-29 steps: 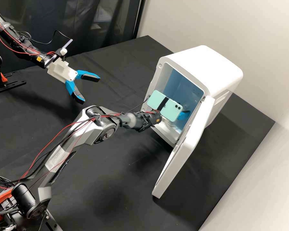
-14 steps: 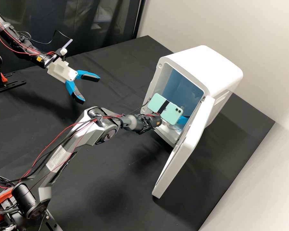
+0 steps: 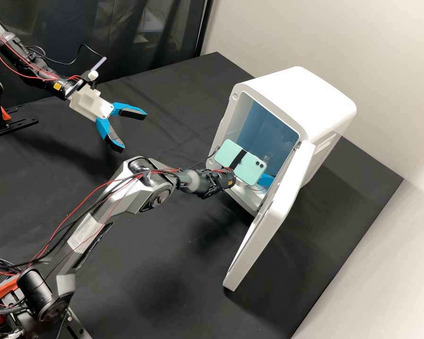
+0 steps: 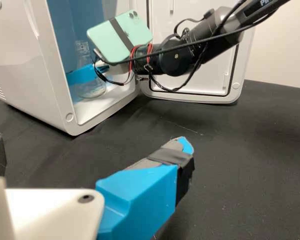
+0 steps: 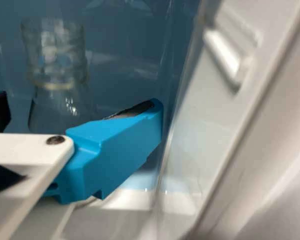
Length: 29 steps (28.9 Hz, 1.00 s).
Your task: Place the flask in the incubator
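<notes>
Clear conical glass flask [image 4: 87, 75] is standing upright inside the open white incubator [image 3: 306, 101], at the bench's [image 3: 174, 263] 3 o'clock. Right gripper [image 5: 77, 110], spread wide, is flanking it; left gripper [image 3: 132, 129] is hovering spread at 10 o'clock.

Left arm [image 3: 30, 66]: enters the high view at 10 o'clock and stretches toward 4 o'clock, held aloft.
Left gripper [image 3: 122, 123]: white body, its two blue fingers [image 3: 129, 111] spread wide, tips pointing toward 4 o'clock.
Right arm [image 3: 94, 221]: rises from its base at 8 o'clock to a bent elbow [image 3: 148, 186] near the centre, forearm running toward 3 o'clock.
Right wrist [image 3: 207, 181]: dark, hung with red and black cables, just right of centre.
Right gripper [image 5: 75, 107]: fingers parted; one blue finger [image 5: 115, 142] has a dark inner pad.
</notes>
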{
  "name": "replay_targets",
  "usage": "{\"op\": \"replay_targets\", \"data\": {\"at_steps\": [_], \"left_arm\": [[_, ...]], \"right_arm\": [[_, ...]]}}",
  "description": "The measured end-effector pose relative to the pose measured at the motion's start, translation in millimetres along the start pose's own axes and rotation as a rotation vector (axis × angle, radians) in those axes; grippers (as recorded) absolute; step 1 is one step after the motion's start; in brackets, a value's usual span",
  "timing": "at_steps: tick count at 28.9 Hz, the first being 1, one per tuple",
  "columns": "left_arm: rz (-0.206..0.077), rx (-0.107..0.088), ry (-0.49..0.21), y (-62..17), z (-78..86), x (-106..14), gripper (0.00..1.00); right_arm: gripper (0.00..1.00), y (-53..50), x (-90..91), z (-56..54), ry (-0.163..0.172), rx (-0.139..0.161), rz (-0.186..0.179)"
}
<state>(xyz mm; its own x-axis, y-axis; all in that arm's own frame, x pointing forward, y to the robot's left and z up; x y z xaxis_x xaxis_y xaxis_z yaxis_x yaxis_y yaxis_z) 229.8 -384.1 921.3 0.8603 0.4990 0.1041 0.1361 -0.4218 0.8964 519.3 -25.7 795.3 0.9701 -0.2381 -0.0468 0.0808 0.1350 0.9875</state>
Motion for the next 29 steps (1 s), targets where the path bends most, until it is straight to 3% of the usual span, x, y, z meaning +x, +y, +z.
{"op": "replay_targets", "data": {"at_steps": [3,7,15,20,23,29], "left_arm": [[0.0,0.0,0.0,0.0,0.0,0.0,1.0],[0.0,0.0,0.0,0.0,0.0,0.0,1.0],[0.0,0.0,0.0,0.0,0.0,0.0,1.0],[0.0,0.0,0.0,0.0,0.0,0.0,1.0],[0.0,0.0,0.0,0.0,0.0,0.0,1.0],[0.003,0.0,-0.001,0.7,0.2,-0.6,1.0]], "right_arm": [[1.0,-7.8,-3.5,5.4,-0.01,-0.021,-0.029],[1.0,-14.7,-9.8,10.5,-0.021,-0.024,-0.059],[1.0,-4.7,-23.6,5.7,0.018,-0.007,-0.01],[1.0,-10.3,-29.6,13.7,0.013,-0.004,-0.026],[1.0,-13.1,-35.2,17.5,0.002,0.012,-0.042],[1.0,-11.8,-43.1,18.1,0.017,0.02,-0.028]]}}
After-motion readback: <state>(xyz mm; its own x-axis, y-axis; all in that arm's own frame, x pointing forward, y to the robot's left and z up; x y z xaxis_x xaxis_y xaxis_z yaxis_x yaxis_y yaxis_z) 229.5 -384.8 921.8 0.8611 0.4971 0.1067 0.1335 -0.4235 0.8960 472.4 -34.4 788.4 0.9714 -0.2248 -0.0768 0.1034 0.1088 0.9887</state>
